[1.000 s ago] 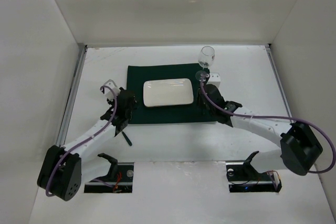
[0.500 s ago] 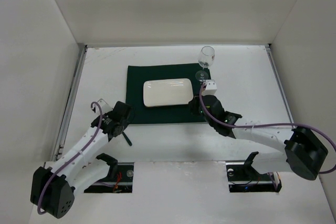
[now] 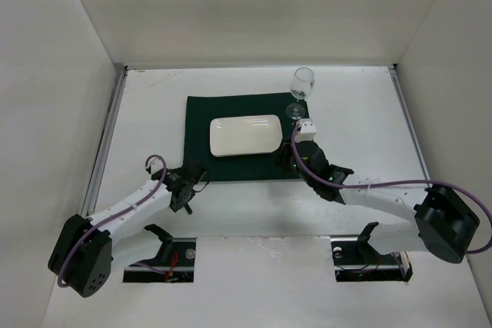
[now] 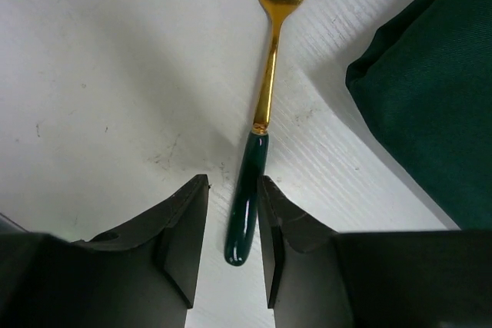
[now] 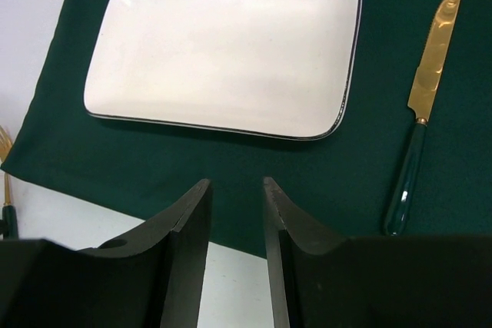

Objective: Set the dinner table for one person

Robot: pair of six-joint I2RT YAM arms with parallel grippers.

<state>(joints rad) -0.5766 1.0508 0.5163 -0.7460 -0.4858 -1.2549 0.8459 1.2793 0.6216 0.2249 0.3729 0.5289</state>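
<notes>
Large matte white counter (image 3: 361,105) fills the view, with rails down both sides, and everything sits on it. Dark green rectangular cloth mat (image 3: 200,109) lies mid-counter, nearer the far edge. White rectangular ceramic plate (image 3: 245,135) is centred on the mat. Clear stemmed wine glass (image 3: 303,82) stands upright at the mat's far right corner. Gold knife with a dark green handle (image 5: 421,124) lies on the mat just right of the plate, blade toward the far edge. My read: the right side of the setting is done.

Odd one out is the gold fork with a dark green handle (image 4: 261,113). It lies flat on bare counter just off the mat's near left corner, apart from the cloth. It likely belongs left of the plate, which is why your left arm is on it.

Left tool (image 4: 232,182): jaws apart, straddling the butt end of the fork handle and in line with it. One jaw is at or near contact and the other shows a gap, so it is not clamped yet. The arm lies low, reaching from the counter's near left toward that mat corner, wrist pitched down.

Right tool (image 5: 234,186): jaws apart with nothing between them, hovering over the mat's near edge and aimed at the plate. The arm is stretched low from the near right, elbow out toward the right edge. Looks parked.

Close squarely on the handle. It is thin and glossy, so it may skate or pivot.
</notes>
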